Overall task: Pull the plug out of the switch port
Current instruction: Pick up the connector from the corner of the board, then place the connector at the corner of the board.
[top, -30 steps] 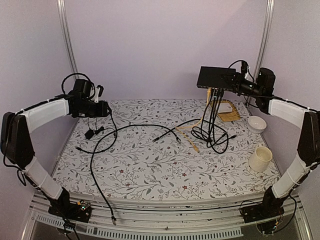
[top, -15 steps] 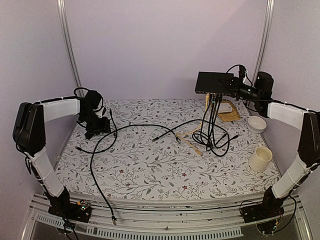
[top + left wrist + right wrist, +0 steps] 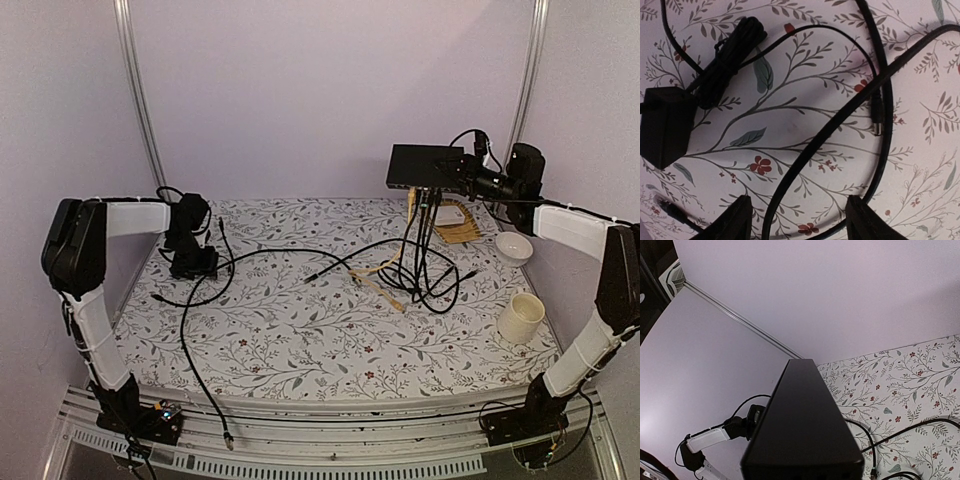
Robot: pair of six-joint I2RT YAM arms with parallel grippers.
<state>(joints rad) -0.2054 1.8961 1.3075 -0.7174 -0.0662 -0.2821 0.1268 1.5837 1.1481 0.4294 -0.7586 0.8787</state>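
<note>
**Step in hand: switch raised, plug not yet pulled.**
Near left, your left claw hovers spread, low over the tabletop, with 1 loose black cable between its fingers and a power adapter beside it. Far right, your right claw pinches the switch in the air, and its cables hang down to the tabletop. The next move likely calls for closing the left claw on the loose cable between its fingers.
</note>
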